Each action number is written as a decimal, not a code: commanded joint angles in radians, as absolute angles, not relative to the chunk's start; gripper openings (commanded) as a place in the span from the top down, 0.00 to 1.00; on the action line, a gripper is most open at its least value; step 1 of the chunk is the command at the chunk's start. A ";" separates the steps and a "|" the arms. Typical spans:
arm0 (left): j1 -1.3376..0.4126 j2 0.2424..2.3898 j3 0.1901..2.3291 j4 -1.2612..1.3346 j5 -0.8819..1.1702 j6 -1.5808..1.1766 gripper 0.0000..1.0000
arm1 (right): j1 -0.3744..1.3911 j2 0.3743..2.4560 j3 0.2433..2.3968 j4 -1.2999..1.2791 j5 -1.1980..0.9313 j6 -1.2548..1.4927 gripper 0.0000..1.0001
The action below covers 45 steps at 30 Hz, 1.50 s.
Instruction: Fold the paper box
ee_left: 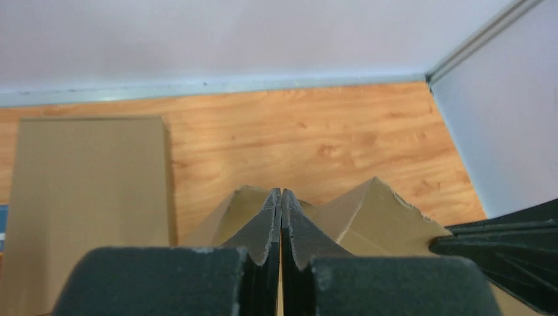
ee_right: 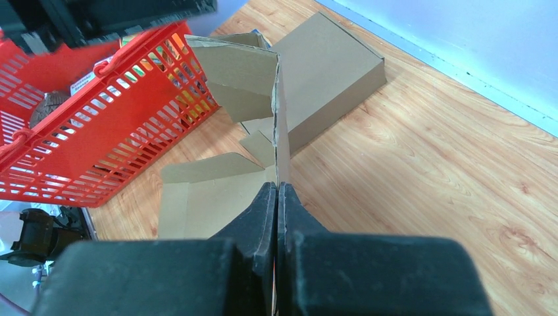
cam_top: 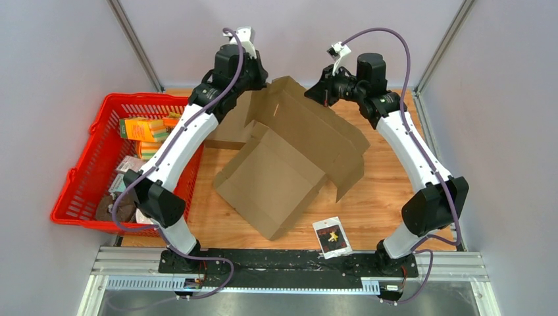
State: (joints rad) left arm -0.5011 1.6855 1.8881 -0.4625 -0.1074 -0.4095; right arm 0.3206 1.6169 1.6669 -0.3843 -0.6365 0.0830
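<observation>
Left arm (cam_top: 181,138) and right arm (cam_top: 411,141): white shells on the long links, black joint housings, black bases on a black rail (cam_top: 289,260). A purple cable (cam_top: 395,33) ran along each. White camera mounts (cam_top: 245,36) sat at both wrists. Fingers (ee_left: 260,230) were matte black wedges, edges chipped.

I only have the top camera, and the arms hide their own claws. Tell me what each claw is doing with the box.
Observer: The left wrist camera shows the left claw shut, with nothing between its fingers.
Operator: Now the right one.
Observer: The right claw is shut on a wall of the paper box, seen edge-on from its wrist camera.
Operator: Report what is under the left arm.
Observer: A second cardboard box, closed, lies flat on the table near the red basket.
</observation>
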 commanded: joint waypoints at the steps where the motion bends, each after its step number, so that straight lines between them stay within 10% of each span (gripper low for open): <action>1: -0.558 1.709 1.885 -0.496 -0.041 -0.394 1.00 | 0.328 1.583 1.680 -0.302 -0.632 0.115 1.00; 15: -0.632 1.720 1.834 -0.477 -0.032 -0.307 0.99 | 0.341 1.549 1.621 -0.271 -0.632 0.140 1.00; 20: -0.556 1.490 1.495 -0.381 0.026 -0.264 0.63 | 0.331 1.502 1.588 -0.311 -0.621 0.089 1.00; 24: -0.482 1.349 1.291 -0.336 0.091 -0.186 0.54 | 0.313 1.486 1.589 -0.337 -0.624 0.069 1.00; 29: -0.482 1.350 1.204 -0.267 0.035 -0.199 0.89 | 0.307 1.486 1.600 -0.348 -0.630 0.092 1.00; 45: -0.488 1.653 1.440 -0.317 -0.254 -0.298 0.92 | 0.308 1.477 1.575 -0.308 -0.644 0.140 1.00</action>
